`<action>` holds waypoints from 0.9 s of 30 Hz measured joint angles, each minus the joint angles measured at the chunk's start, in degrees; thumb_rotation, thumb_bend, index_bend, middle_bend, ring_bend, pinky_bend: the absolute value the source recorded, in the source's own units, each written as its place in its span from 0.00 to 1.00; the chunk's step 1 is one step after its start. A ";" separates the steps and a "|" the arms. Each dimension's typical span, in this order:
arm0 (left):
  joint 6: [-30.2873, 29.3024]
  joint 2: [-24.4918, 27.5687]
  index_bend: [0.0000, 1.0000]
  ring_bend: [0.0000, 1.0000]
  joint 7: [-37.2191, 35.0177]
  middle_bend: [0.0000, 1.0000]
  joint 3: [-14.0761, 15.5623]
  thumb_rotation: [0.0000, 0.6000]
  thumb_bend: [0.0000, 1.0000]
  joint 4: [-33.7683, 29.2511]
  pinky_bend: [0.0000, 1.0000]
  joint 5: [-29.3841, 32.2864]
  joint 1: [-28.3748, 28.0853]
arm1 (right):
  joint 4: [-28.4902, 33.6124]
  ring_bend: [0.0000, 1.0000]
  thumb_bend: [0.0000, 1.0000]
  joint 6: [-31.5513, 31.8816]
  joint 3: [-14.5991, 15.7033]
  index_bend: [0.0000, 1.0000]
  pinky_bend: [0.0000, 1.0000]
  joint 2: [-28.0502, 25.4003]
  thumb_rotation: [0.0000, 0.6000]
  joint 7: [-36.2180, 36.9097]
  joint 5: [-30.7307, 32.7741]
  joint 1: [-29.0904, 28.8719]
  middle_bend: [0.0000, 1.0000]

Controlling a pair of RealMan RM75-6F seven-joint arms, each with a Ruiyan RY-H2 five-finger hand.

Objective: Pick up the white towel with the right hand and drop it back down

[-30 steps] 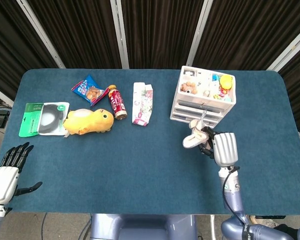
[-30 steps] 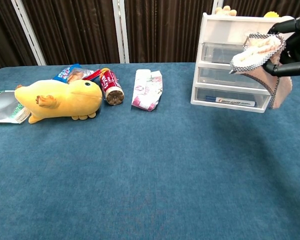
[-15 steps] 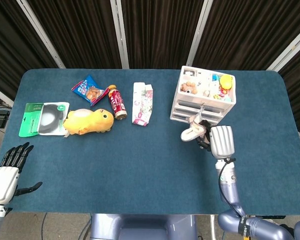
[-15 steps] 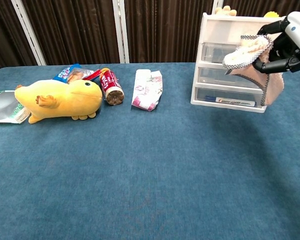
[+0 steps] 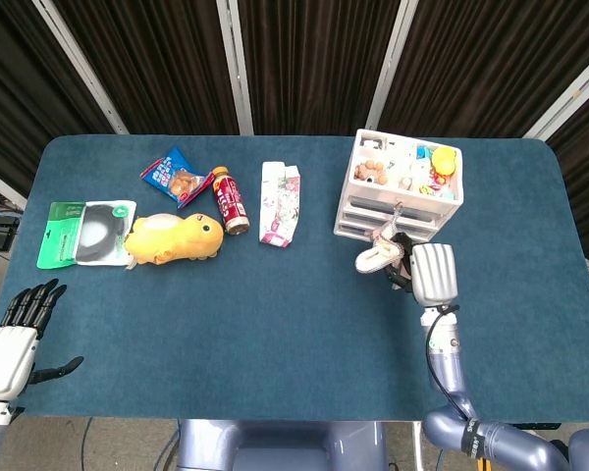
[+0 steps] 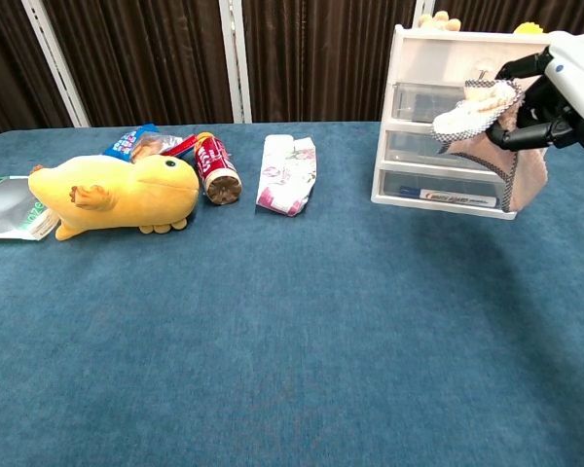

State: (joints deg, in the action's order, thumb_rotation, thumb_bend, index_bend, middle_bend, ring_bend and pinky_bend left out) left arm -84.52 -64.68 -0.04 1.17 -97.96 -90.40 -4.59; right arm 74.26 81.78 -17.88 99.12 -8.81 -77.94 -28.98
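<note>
My right hand (image 5: 427, 274) (image 6: 563, 92) holds the white towel (image 5: 375, 256) (image 6: 487, 136) up off the table, just in front of the white drawer unit (image 5: 404, 186) (image 6: 438, 107). The towel is a pale cloth with a dark checked edge; it hangs bunched from the dark fingers. My left hand (image 5: 15, 329) hovers at the table's near left corner, fingers spread and holding nothing; the chest view does not show it.
On the blue table (image 5: 275, 324) lie a yellow plush toy (image 5: 175, 237) (image 6: 117, 195), a red bottle (image 5: 230, 201) (image 6: 212, 167), a floral carton (image 5: 279, 203) (image 6: 288, 173), a blue snack bag (image 5: 174, 176) and a green packet (image 5: 86, 232). Small items fill the drawer unit's top.
My right hand has carried the towel closer to the drawer unit. The left hand has not moved.
</note>
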 measured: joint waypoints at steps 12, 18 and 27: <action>-0.18 -0.05 0.00 0.00 -0.03 0.00 -0.01 1.00 0.00 0.04 0.00 -0.07 0.05 | -0.70 0.91 0.51 -0.13 0.87 0.59 1.00 0.71 1.00 -0.15 -0.13 0.05 0.93; -0.15 -0.01 0.00 0.00 -0.10 0.00 0.00 1.00 0.00 0.03 0.00 -0.07 0.04 | -1.66 0.71 0.33 -1.08 1.26 0.47 0.89 1.09 1.00 -0.69 0.62 0.09 0.79; -0.41 -0.03 0.00 0.00 -0.11 0.00 -0.06 1.00 0.00 0.15 0.00 -0.20 0.08 | 2.80 0.05 0.00 -7.84 2.69 0.00 0.29 -1.08 1.00 -5.82 7.61 1.23 0.09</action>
State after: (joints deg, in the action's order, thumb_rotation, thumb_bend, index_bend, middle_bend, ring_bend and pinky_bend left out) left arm -84.92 -64.71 -0.14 1.12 -97.81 -90.60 -4.51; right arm 77.05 73.93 -15.20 98.04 -14.62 -70.32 -27.75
